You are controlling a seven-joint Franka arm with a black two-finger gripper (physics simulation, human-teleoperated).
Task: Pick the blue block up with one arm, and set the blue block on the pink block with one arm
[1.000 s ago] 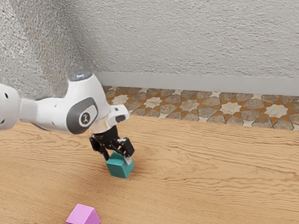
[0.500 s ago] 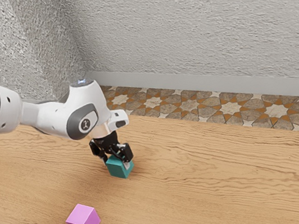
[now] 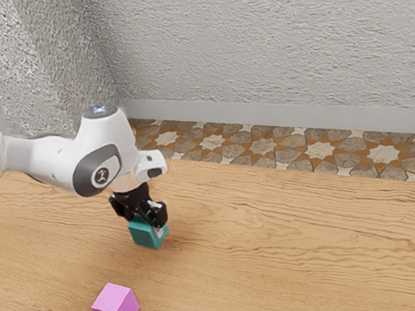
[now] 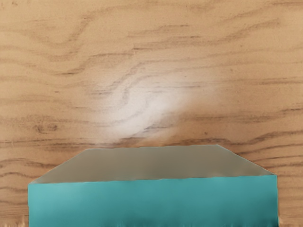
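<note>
- I am holding the claw clamped on the blue block, fingers pressing two opposite sides; in the wrist view the blue block is sitting under my hand
- The block is hanging just above the wooden table, as I judge it; the pick-up is looking done, the carry and the placing are waiting
- The pink block is lying well apart, nearer the camera and toward the exterior view's left
- Nothing is standing between the two blocks; tiled floor and grey wall are lying beyond the table's far edge
</note>
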